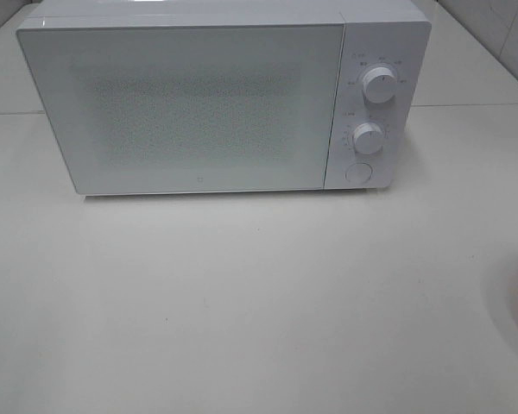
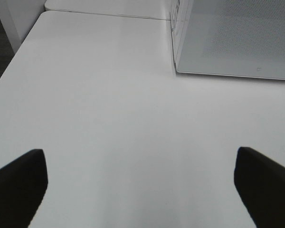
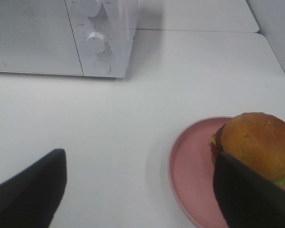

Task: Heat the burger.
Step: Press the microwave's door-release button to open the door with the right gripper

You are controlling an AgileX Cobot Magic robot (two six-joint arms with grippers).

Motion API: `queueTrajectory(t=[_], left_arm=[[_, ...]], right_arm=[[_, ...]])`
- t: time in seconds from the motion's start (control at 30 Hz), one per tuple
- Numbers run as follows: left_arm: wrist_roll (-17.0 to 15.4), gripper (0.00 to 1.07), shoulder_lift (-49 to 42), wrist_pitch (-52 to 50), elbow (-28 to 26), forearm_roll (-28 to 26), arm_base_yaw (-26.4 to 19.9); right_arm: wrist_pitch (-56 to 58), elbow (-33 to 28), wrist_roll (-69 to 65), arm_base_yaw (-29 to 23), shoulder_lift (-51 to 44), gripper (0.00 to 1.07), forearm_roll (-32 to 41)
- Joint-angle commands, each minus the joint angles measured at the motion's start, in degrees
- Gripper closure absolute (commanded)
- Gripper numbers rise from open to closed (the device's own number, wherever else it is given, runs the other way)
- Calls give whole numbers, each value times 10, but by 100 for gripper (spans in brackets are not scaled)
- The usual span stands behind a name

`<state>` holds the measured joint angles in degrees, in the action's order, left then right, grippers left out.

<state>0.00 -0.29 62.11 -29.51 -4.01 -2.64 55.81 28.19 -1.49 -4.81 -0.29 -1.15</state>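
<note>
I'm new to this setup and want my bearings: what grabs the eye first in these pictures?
The big white box-shaped microwave oven, door shut, stands at the back of the white table, with two round white knobs on its right-hand panel. Next comes the tall burger with a glossy golden-brown bun, on a shallow pink plate in front and to the right of the microwave. The high camera catches only the plate's rim.

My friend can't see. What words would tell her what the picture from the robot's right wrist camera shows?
A burger with a shiny brown bun sits on a pink plate on a white table, partly hidden behind the open right gripper. Farther off stands a white microwave with its door shut.
</note>
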Motion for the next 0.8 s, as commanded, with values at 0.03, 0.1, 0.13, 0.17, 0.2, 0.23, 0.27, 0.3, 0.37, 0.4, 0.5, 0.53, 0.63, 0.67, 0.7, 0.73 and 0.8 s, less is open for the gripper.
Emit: queueTrajectory(t=[0.03,0.1,0.13,0.17,0.2,0.23,0.27,0.3,0.37,0.4,0.5,0.53,0.63,0.67,0.7,0.73,0.8], left_arm=[[-7,7,-7,-10,1,-2,1],[-7,7,-7,-10,1,-2,1],[-7,7,-7,-10,1,-2,1],[-7,7,-7,-10,1,-2,1],[-7,7,-7,-10,1,-2,1],[-7,7,-7,-10,1,-2,1],[-7,7,-7,-10,1,-2,1],[-7,7,-7,-10,1,-2,1],[-7,7,-7,-10,1,-2,1],[-7,7,-7,-10,1,-2,1],[-7,7,-7,-10,1,-2,1],[-7,7,-7,-10,1,-2,1],[-7,7,-7,-10,1,-2,1],[-7,7,-7,-10,1,-2,1],[-7,7,-7,-10,1,-2,1],[-7,7,-7,-10,1,-2,1],[-7,7,-7,-10,1,-2,1]], right_arm=[[-8,-1,6,2,-19,31,3],[-8,-1,6,2,-19,31,3],[-8,-1,6,2,-19,31,3],[-8,-1,6,2,-19,31,3],[-8,-1,6,2,-19,31,3],[-8,-1,6,2,-19,31,3],[-8,-1,6,2,-19,31,3],[-8,-1,6,2,-19,31,3],[-8,-1,6,2,-19,31,3],[-8,-1,6,2,-19,31,3],[-9,-1,6,2,-19,31,3],[-10,1,3,2,-19,31,3],[-23,8,-10,2,-6,31,3],[-23,8,-10,2,-6,31,3],[-36,14,-15,2,12,31,5],[-36,14,-15,2,12,31,5],[-58,17,-15,2,45,31,5]])
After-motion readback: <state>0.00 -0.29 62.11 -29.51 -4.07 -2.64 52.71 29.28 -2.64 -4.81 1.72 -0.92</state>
